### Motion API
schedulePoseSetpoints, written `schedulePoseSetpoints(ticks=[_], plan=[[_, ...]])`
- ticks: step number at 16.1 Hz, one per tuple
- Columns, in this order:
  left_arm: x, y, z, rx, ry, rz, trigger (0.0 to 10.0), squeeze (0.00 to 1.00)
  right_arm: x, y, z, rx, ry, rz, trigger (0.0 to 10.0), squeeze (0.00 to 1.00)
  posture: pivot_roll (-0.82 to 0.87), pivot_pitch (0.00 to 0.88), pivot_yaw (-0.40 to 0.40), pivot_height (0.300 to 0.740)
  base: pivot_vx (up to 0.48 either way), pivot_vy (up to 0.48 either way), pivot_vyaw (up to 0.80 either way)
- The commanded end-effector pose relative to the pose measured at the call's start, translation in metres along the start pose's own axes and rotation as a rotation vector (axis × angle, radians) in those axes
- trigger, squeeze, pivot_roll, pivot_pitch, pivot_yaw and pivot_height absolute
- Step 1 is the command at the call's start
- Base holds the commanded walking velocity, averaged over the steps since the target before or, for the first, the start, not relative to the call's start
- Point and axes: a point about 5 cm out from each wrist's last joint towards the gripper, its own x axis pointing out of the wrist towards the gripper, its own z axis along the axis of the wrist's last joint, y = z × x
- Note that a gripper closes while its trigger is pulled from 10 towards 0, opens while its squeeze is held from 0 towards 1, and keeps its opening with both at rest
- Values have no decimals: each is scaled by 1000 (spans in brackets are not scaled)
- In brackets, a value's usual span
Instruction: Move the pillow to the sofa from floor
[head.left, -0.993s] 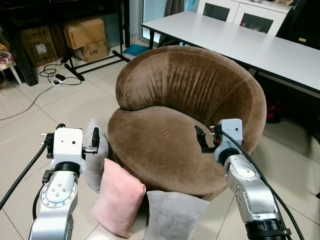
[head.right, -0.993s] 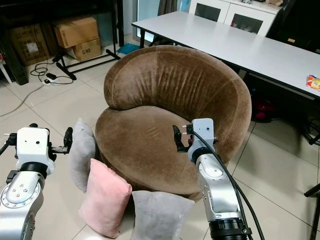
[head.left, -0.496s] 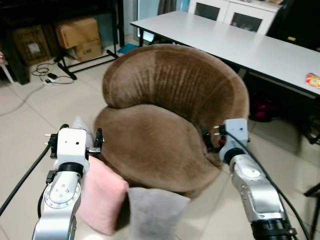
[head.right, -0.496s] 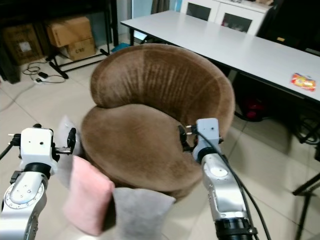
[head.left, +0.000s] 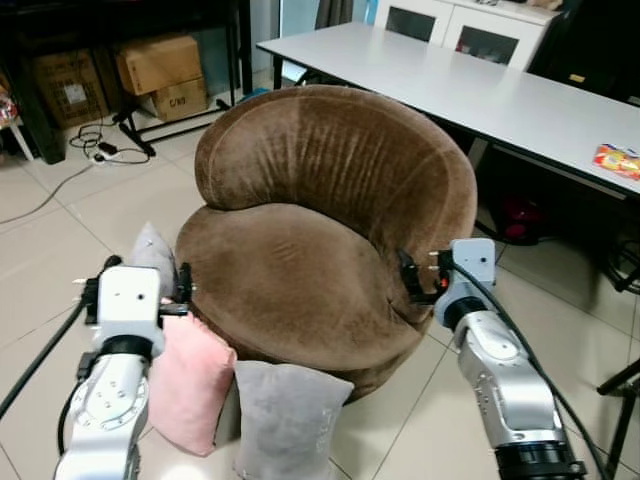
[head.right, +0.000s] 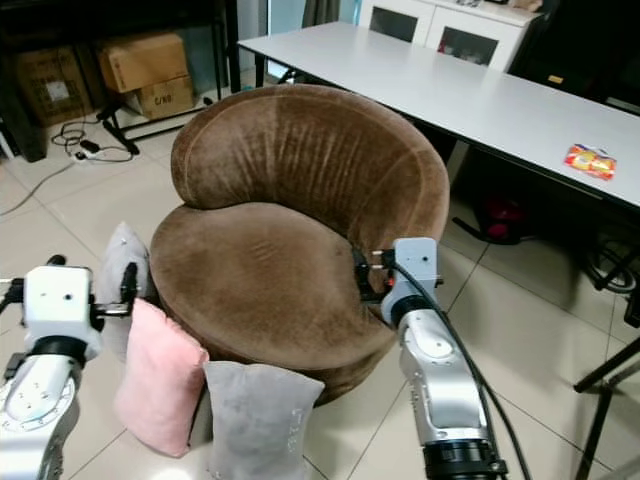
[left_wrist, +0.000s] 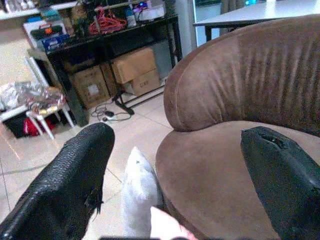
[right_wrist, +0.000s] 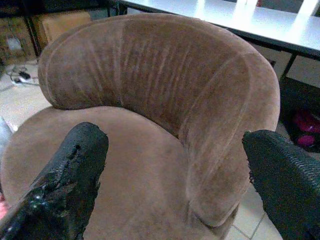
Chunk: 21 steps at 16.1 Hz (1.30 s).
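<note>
Hovering spread: left hand (left_wrist: 175, 185) above pink pillow (head.left: 188, 382), right hand (right_wrist: 170, 180) over sofa (head.left: 300, 260).

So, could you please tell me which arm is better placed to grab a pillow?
The left gripper: it hangs open well above the pink pillow, while the right gripper is beside the sofa.

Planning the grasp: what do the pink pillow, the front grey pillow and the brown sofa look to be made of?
Pink pillow: soft matte fabric, plump and dented, probably stuffed. Grey pillow: similar matte cloth, slightly fuzzy, sagging against the sofa. Sofa: brown velvet-like or suede-like upholstery; streaky sheen and brushed pile marks on its backrest suggest a short nap.
</note>
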Motion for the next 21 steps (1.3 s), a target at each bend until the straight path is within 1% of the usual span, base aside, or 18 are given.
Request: schedulePoseSetpoints(ticks=[1, 5, 6, 7, 11, 14, 15, 16, 21], plan=[[-2, 0, 5, -18, -25, 4, 10000, 0, -2, -2, 5, 11, -26, -7, 10000, 0, -44, 0, -76, 695, 0, 0, 0], [-4, 0, 3, -52, -19, 7, 10000, 0, -3, 2, 3, 8, -26, 9, 10000, 0, -42, 0, -74, 655, 0, 0, 0], [-5, 0, 4, -41, -23, 10, 10000, 0, -3, 2, 3, 8, -26, 10, 10000, 0, -42, 0, -74, 645, 0, 0, 0], [-5, 0, 3, -11, -31, 13, 10000, 0, -3, 2, 3, 7, -24, 13, 10000, 0, -37, 0, -77, 635, 0, 0, 0], [-5, -1, 4, 3, -42, 7, 10000, 0, -2, 4, 2, -7, -16, 41, 10000, 0, -31, 0, -84, 600, 0, 0, 0], [-6, -3, 4, -37, -48, -18, 10000, 0, -1, 4, 2, -27, -9, 60, 10000, 0, -27, 0, -90, 600, 0, 0, 0], [-6, -3, 4, -44, -50, -18, 10000, 86, -1, 4, 2, -30, -8, 62, 10000, 0, -27, 0, -90, 600, 0, 0, 0], [-6, -3, 4, -50, -51, -18, 10000, 118, -1, 4, 2, -33, -5, 65, 10000, 0, -27, 0, -90, 600, 270, 0, 0], [-7, -1, 2, -59, -42, -13, 10000, 114, 1, 3, 0, -42, 16, 58, 10000, 0, -24, 0, -93, 600, 319, 0, 0]])
